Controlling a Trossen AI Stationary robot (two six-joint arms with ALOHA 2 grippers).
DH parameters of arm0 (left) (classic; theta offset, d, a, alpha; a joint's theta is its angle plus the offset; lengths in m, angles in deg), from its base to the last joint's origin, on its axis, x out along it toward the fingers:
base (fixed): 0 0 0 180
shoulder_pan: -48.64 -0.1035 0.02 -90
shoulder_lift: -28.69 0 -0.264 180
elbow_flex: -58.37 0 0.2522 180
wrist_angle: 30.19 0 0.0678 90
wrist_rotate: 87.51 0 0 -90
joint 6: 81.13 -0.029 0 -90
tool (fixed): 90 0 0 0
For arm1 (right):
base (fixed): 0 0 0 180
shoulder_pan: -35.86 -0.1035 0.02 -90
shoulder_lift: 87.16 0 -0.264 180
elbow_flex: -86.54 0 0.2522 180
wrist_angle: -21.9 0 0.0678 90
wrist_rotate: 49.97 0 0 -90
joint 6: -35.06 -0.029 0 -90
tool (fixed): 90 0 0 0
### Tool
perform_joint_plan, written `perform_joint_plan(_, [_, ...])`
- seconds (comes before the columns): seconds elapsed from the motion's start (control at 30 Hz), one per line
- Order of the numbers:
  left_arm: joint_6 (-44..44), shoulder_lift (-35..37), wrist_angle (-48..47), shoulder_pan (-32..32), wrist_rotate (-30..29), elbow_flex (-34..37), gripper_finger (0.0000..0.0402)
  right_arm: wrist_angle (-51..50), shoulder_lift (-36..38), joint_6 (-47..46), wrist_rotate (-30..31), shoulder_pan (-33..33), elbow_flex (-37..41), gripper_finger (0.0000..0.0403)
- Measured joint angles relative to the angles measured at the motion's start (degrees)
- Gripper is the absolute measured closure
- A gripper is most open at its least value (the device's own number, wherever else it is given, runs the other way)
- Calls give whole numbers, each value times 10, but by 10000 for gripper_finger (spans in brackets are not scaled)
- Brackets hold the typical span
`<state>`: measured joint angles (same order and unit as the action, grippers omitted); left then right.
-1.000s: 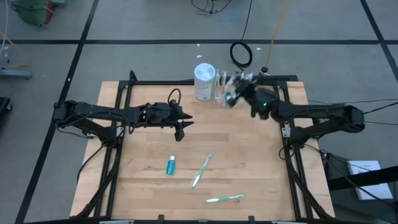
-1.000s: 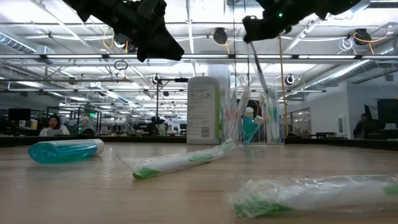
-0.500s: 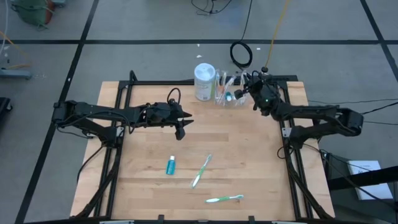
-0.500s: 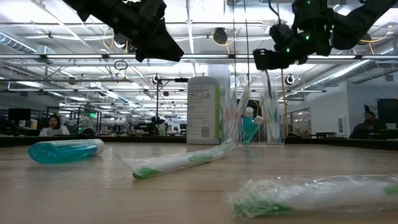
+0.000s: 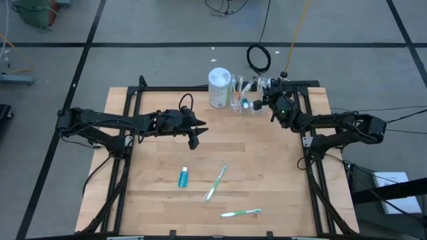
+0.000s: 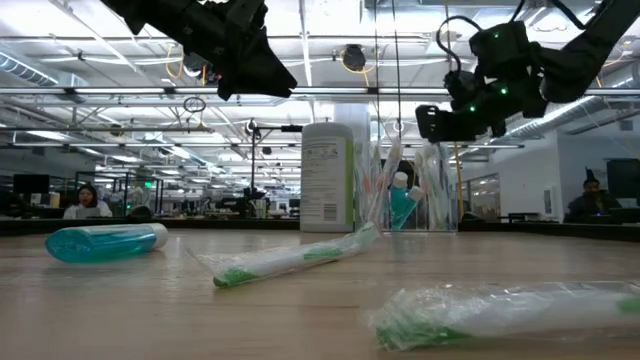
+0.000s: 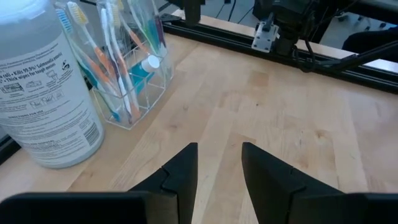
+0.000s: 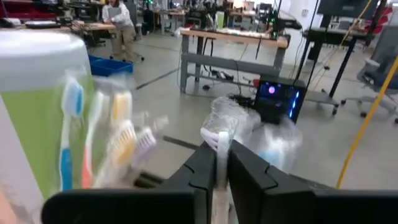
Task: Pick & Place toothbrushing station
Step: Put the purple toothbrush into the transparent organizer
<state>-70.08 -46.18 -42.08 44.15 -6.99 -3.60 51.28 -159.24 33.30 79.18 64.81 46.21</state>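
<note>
The clear toothbrushing station (image 5: 242, 96) stands at the table's far edge with several toothbrushes upright in its slots. It also shows in the low view (image 6: 405, 195) and the left wrist view (image 7: 124, 68). My right gripper (image 5: 265, 100) hovers just above the station's right end, shut on a plastic-wrapped toothbrush (image 6: 433, 170). My left gripper (image 5: 194, 141) is open and empty, raised over the table's middle left. Two more wrapped toothbrushes (image 5: 216, 182) (image 5: 241, 213) and a small blue bottle (image 5: 183, 177) lie flat on the table. My right gripper pinches the wrapped toothbrush between its two fingers, near its upper end (image 8: 219, 142). The crinkled wrapper (image 8: 233, 121) sticks out past the fingertips. The brush (image 6: 434, 160) hangs about upright below the fingers, its lower part down at the station's right end. Whether it stands in a slot I cannot tell.
A tall white bottle (image 5: 219, 87) stands right beside the station on its left. Black frame rails (image 5: 167, 88) run along the table's far, left and right sides. Bare wood (image 5: 267, 167) lies between the station and the loose brushes.
My right gripper has turned and gone toward the table's right edge and down, from over the station to its right end. The wrapped toothbrush it holds has gone from slanted to about upright and has come down at the station's right end.
</note>
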Motion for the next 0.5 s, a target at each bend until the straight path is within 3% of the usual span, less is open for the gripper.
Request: perform_joint_plan(0.5, [11,0,0,0,0,0,273,14,15,59,-2,0,41,315])
